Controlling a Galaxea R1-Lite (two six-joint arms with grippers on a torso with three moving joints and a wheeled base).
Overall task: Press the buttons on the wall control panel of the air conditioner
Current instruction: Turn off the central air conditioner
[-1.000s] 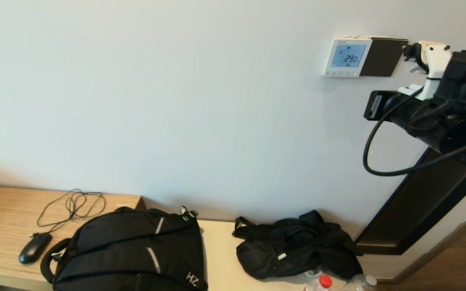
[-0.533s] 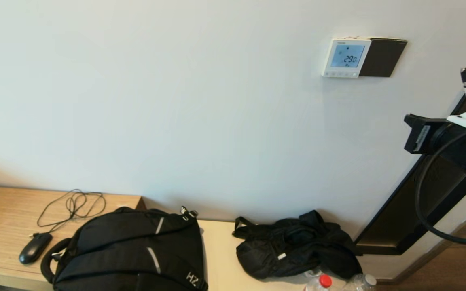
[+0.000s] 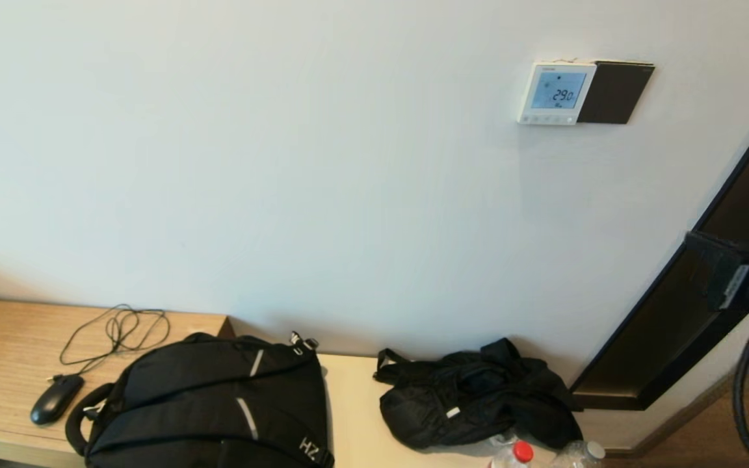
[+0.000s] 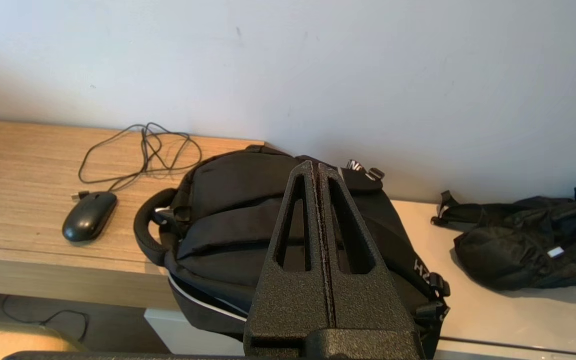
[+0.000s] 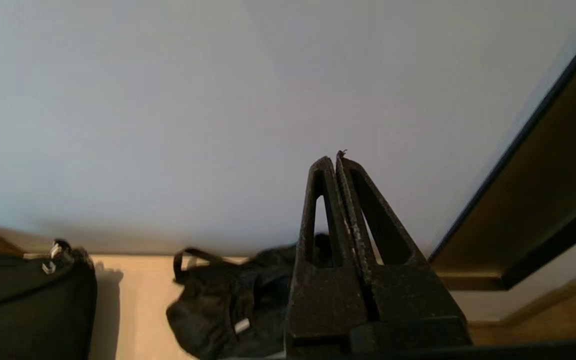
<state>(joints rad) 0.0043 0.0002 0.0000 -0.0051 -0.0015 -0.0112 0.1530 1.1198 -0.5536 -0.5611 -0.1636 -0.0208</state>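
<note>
Nearest the robot, the left gripper [image 4: 316,167] hangs over the black backpack [image 3: 209,403], its two fingers pressed flat together with nothing between them. The backpack lies on a wooden bench [image 3: 4,338], and beside it on the robot's left sits a black mouse [image 3: 56,398] with its thin cable [image 3: 114,331] looped loosely behind it toward the wall. On the backpack's other side a crumpled black bag [image 3: 475,403] rests on the paler part of the bench top, and the red cap of a bottle [image 3: 523,452] shows at the lower edge of the head view. The right gripper [image 5: 335,160] is held off to the right of the crumpled bag, well below and to the right of the control panel; its fingers too are closed tight on nothing, tips pointing at the bare wall [image 3: 283,162]. Farthest off, high on that wall, the control panel [image 3: 556,92] is mounted with its blue screen lit and reading 29.0, a row of small buttons beneath the display, and a dark plate [image 3: 615,92] touching its right side.
</note>
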